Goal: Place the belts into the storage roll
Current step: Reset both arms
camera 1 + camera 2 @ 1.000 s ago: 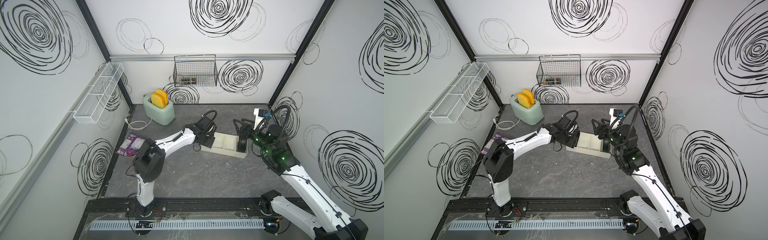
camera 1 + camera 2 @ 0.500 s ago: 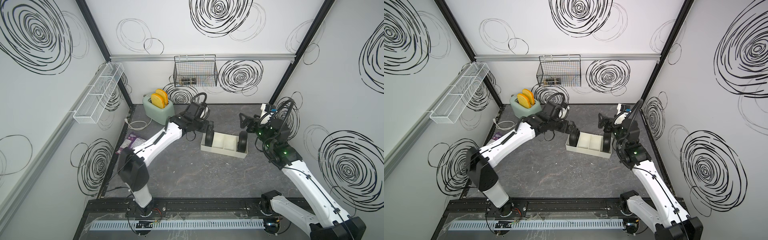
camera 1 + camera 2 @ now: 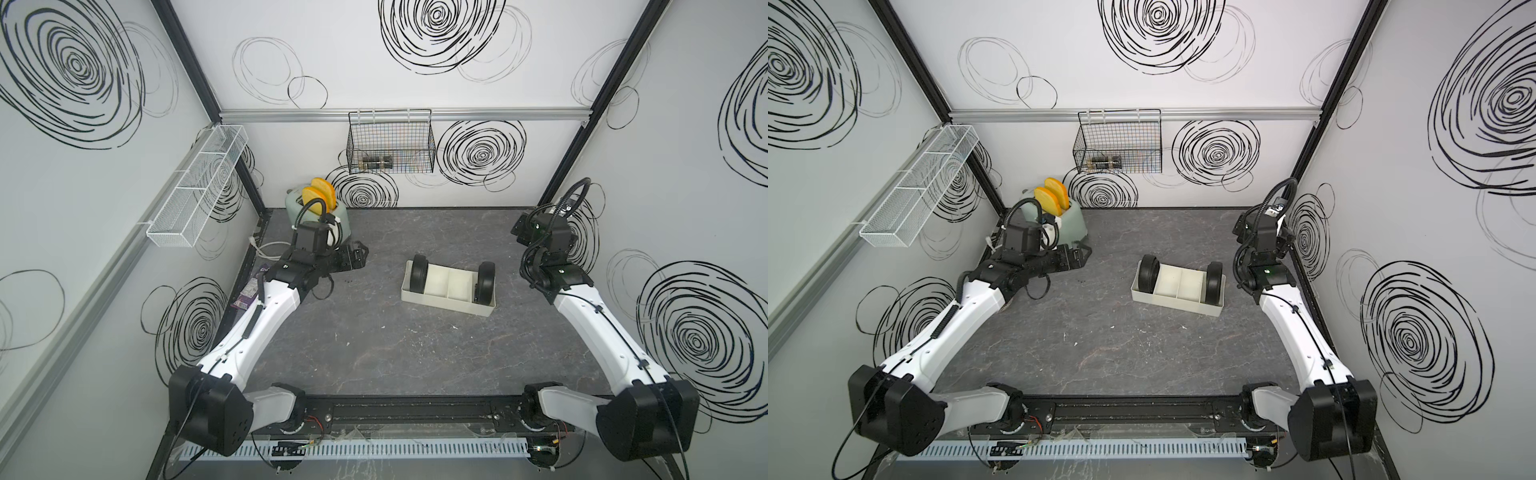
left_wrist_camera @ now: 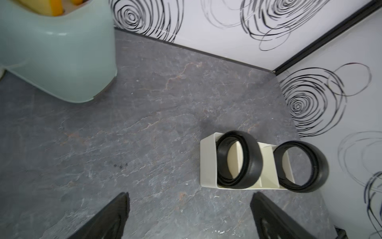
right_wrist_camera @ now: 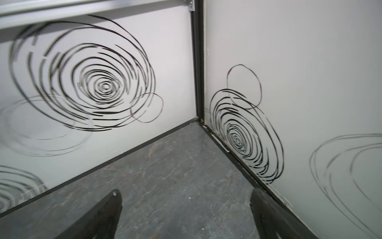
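Nearest the camera, the black base rail [image 3: 415,415] is carrying both white arms, which are reaching away over the grey stone-patterned tabletop [image 3: 374,353]. Midway across it, the cream storage tray [image 3: 444,301] is sitting slightly skewed. Both belts are standing on edge inside it as tight black coils. The left-end belt [image 3: 419,274] is filling the end compartment toward the left arm, and the right-end belt [image 3: 485,281] is filling the opposite end compartment. Two middle compartments are lying between them.

The left gripper [image 3: 361,257] is hanging well apart from the tray, just beside the mint-green toaster [image 3: 338,216]. Its jaws are spread wide and gripping nothing. The right gripper [image 5: 186,193] is hanging near the back right corner, its jaws likewise spread wide and facing the wall junction.

A purple packet [image 3: 249,291] is lying along the left wall. Farther back, two yellow toast slices [image 3: 320,195] are poking out of the toaster. A black wire basket [image 3: 390,145] is hanging on the back wall, and a white mesh shelf [image 3: 195,187] on the left wall.
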You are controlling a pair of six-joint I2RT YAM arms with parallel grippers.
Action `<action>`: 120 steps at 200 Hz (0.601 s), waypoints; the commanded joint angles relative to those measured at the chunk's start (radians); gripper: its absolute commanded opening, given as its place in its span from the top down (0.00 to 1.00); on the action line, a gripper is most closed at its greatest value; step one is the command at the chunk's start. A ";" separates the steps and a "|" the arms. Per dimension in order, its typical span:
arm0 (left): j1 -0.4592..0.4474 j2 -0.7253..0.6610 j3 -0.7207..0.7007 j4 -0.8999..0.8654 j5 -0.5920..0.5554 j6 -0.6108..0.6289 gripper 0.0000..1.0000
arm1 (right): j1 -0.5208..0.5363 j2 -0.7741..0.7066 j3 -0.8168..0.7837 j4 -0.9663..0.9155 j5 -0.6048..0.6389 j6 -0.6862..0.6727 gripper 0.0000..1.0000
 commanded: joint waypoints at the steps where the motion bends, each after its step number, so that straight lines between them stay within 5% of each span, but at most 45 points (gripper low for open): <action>1: 0.062 -0.067 -0.051 -0.001 -0.115 0.001 0.04 | -0.051 0.047 -0.029 0.095 0.116 -0.015 0.02; 49: 0.164 -0.175 -0.214 0.047 -0.218 -0.014 0.04 | -0.249 0.127 -0.266 0.314 -0.004 -0.005 0.00; 90: 0.220 -0.231 -0.413 0.216 -0.275 0.000 0.04 | -0.259 0.192 -0.399 0.432 -0.079 -0.146 0.00; 120: 0.231 -0.209 -0.533 0.425 -0.319 0.158 0.03 | -0.234 0.204 -0.502 0.590 -0.129 -0.211 0.01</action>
